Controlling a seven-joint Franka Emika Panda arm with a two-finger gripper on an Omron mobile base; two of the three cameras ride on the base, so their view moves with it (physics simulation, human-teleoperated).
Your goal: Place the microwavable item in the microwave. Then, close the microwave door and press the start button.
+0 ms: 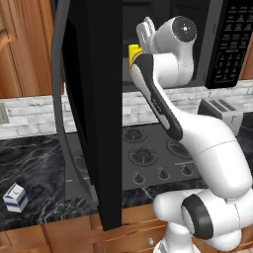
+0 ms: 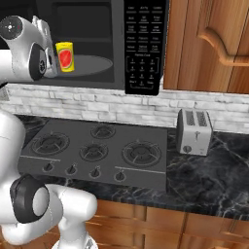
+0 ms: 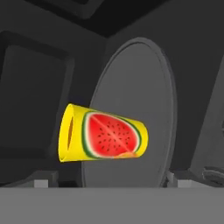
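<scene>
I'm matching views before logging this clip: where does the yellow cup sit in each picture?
Left base view: the cup peeks out upper centre, between the open door and the arm.
Right base view: upper left, upright on the turntable, beside the gripper.
Hand view: centre left, appearing sideways because the camera is rolled.
Shared landmark: the microwave's grey turntable under the cup.

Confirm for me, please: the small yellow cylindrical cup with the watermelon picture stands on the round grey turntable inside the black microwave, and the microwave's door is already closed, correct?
Not quite. The small yellow cylindrical cup with the watermelon picture does stand on the round grey turntable inside the black microwave, but the microwave's door is wide open, not closed. The left base view shows it swung out toward the camera.
</scene>
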